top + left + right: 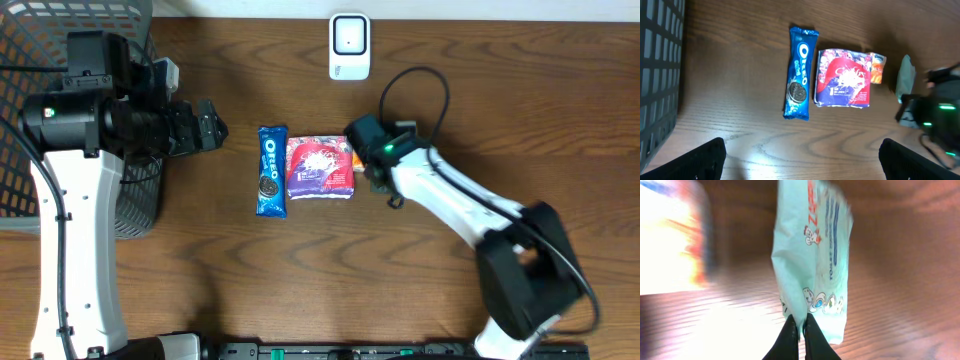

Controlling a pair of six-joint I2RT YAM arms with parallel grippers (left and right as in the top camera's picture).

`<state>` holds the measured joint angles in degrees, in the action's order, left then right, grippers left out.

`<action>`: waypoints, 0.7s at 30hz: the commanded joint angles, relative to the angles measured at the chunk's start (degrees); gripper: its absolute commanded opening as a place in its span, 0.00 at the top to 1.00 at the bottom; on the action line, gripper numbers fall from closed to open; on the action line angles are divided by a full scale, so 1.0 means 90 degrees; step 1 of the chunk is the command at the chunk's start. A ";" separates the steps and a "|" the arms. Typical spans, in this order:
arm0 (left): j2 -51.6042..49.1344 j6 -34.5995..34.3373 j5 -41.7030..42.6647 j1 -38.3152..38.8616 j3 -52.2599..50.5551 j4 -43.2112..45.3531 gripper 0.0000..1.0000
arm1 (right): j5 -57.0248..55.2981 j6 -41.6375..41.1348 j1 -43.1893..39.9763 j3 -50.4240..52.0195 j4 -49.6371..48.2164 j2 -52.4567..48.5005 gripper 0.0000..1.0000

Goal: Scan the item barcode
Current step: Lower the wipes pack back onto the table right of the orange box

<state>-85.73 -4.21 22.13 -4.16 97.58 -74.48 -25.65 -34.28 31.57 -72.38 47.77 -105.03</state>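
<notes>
Where the right gripper [799,330] meets the pale green packet [812,255], its two dark fingers [789,337] are pressed fully together on the packet edge nearest the wrist camera. The thin wrapper is pinched between the tips. In the right wrist view the packet extends away from the fingertips and fills the middle of the frame, with a printed face showing. Whether it is lifted clear of the counter [500,120] cannot be told.

The red-and-purple packet [842,77] serves as the reference item for all positions below.

- Green packet and right gripper: on the reference item's right side as seen from overhead, near it but apart from it.
- Small orange packet [877,67]: at the reference item's upper right corner, touching it or very nearly so, between it and the green packet.
- Blue Oreo pack [800,72]: just beside the reference item on the opposite side, parallel to it, with a narrow gap.
- White scanner [349,45]: beyond the reference item toward the far edge of the counter, well apart from it.
- Left gripper [210,128]: past the Oreo pack, on the side away from the reference item. Its fingers are spread wide and hold nothing.
- Dark mesh basket [20,60]: behind the left gripper, farthest from the reference item.
</notes>
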 commanded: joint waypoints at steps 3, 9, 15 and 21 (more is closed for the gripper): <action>-0.0024 0.0083 -0.0036 0.0012 0.0017 -0.0010 0.02 | 0.2030 0.0534 -0.0624 -0.0245 -0.0039 0.1059 0.99; -0.0024 0.0083 -0.0036 0.0012 0.0017 -0.0010 0.02 | 0.4524 0.1008 -0.1654 -0.0226 0.0029 0.1273 0.99; -0.0024 0.0083 -0.0039 0.0012 0.0017 -0.0010 0.02 | 0.4498 0.1868 -0.2322 0.0124 -0.0214 0.1161 0.91; -0.0024 0.0083 -0.0036 0.0012 0.0017 -0.0010 0.02 | 0.3254 0.1987 -0.1860 0.0163 -0.0287 0.1047 0.40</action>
<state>-85.73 -4.21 22.13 -4.16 97.58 -74.52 9.30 -18.74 12.12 -71.44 45.34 -94.89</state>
